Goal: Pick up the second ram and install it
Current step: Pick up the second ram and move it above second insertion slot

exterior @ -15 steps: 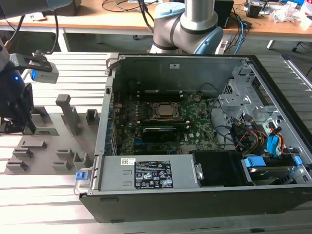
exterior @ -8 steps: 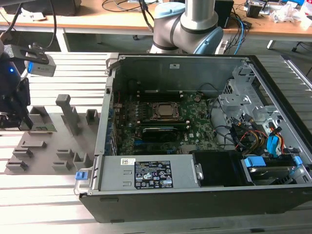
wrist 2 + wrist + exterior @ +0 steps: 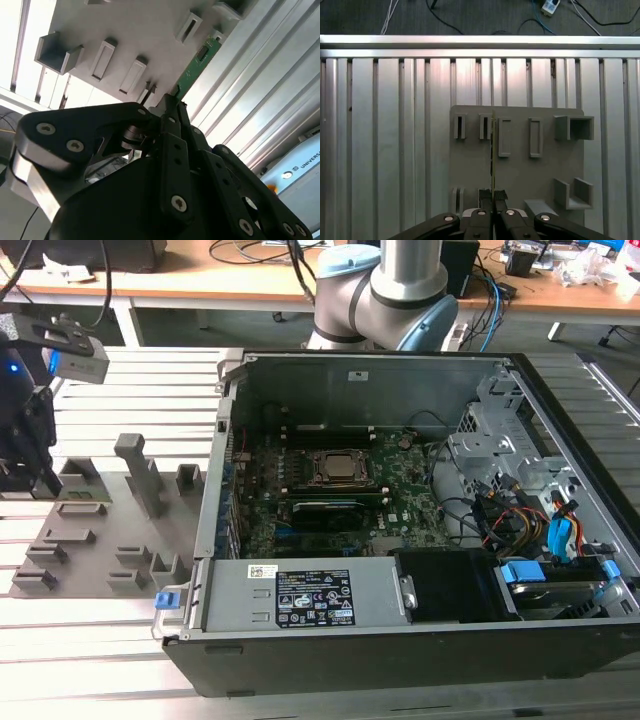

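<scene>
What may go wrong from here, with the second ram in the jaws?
The jaws are shut on the middle of the second ram, so the long strip might tilt or slip.
It is held well above the slotted blocks of the grey plate and might catch on them if lowered.
Cables crowd the open case near the motherboard and might snag it.
</scene>
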Motion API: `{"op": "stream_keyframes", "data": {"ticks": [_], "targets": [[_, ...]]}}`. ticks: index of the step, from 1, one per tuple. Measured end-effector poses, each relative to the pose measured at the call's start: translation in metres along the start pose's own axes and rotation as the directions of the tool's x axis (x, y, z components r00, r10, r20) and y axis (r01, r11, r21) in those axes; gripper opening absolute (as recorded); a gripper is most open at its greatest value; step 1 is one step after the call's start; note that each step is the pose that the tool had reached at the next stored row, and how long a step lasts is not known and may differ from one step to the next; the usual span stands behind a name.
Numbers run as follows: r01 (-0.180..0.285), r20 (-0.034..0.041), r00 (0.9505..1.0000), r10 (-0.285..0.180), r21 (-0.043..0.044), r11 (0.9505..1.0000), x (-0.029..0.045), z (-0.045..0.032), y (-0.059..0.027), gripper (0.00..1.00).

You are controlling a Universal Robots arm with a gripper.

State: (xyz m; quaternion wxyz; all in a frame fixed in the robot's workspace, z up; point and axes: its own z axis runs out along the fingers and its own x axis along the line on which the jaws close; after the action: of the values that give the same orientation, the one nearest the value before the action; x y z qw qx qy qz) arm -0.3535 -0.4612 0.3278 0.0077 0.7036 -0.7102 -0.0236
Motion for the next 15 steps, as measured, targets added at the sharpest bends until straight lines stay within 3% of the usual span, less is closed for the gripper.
{"op": "stream_keyframes", "data": {"ticks": [3, 5, 15], "targets": [[0.000, 0.0000, 1.0000, 0.000, 0.0000, 1.0000, -0.0001, -0.0061, 0.0003, 0.13], [0.000, 0.0000, 1.0000, 0.000, 0.0000, 1.0000, -0.0003, -0.0147, 0.0006, 0.13], [0.000, 0.0000, 1.0000, 0.000, 0.0000, 1.0000, -0.0008, -0.0338, 0.0015, 0.13]]}}
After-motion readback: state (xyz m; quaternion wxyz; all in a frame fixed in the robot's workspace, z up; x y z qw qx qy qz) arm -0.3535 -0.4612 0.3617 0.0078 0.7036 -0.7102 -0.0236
